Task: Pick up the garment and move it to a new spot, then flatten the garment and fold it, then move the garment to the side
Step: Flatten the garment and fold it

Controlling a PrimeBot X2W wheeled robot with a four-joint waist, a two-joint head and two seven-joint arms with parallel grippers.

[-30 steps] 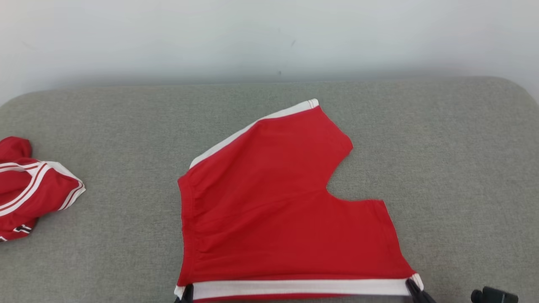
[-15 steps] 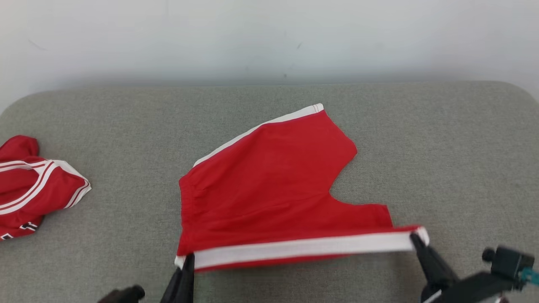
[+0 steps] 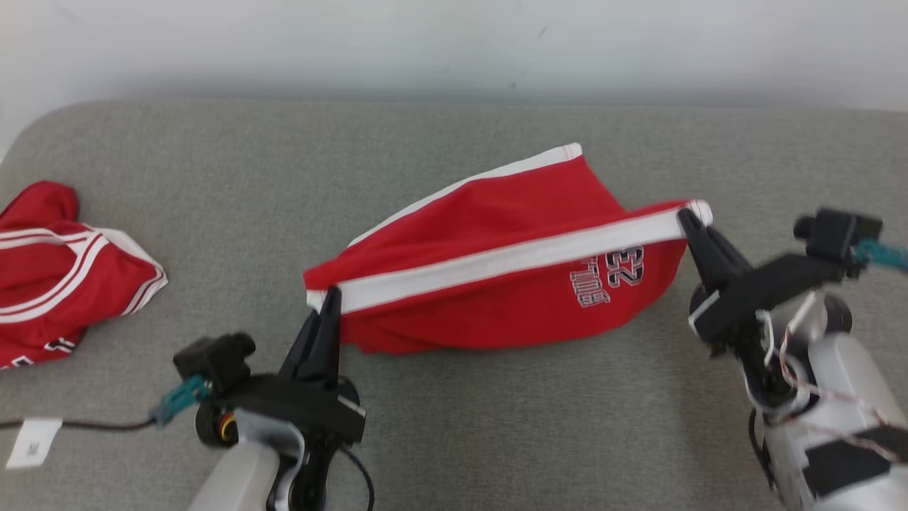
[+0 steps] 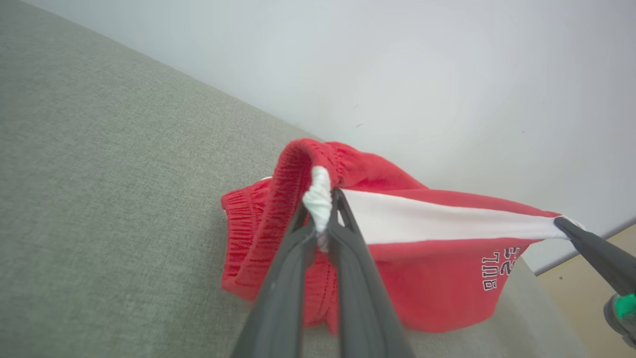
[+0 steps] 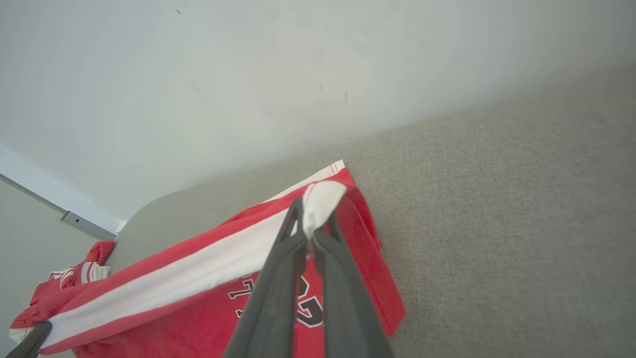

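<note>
Garment (image 3: 496, 312) edge higher than before, taut btwn L pincer (image 3: 330, 295) & R pincer (image 3: 687, 216)

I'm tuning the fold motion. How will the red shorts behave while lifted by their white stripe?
Probably floppy: the shorts sag below the stripe, which is taut only between the left gripper and right gripper. Likely light: two fingertip pinches carry the raised half. The lower cloth may drag and bunch on the cushion.

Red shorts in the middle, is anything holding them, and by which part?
Both grippers hold the red shorts: the left gripper pinches the white side stripe at the waistband end, and the right gripper pinches the same stripe at the leg-hem end.
</note>
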